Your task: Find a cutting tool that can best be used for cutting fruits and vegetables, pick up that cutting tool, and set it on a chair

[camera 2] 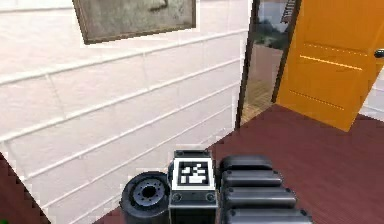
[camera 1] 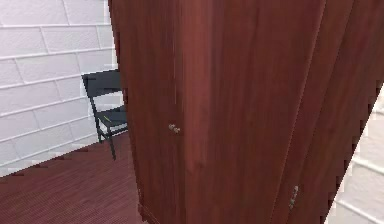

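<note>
So near the wardrobe (camera 1: 230,110), we risk bumping it turning toward the far-left chair (camera 1: 105,100); whether our pincer (camera 2: 148,197) holds anything, we cannot tell.

**A lived-in room of a house**

A tall dark wooden wardrobe (camera 1: 240,110) stands near, with a black chair (camera 1: 104,98) at the far left against a white brick wall (camera 1: 40,70). The dark plank floor (camera 1: 70,190), a framed picture (camera 2: 135,20) and an orange door (camera 2: 325,60) at the far right all look domestic.
</note>
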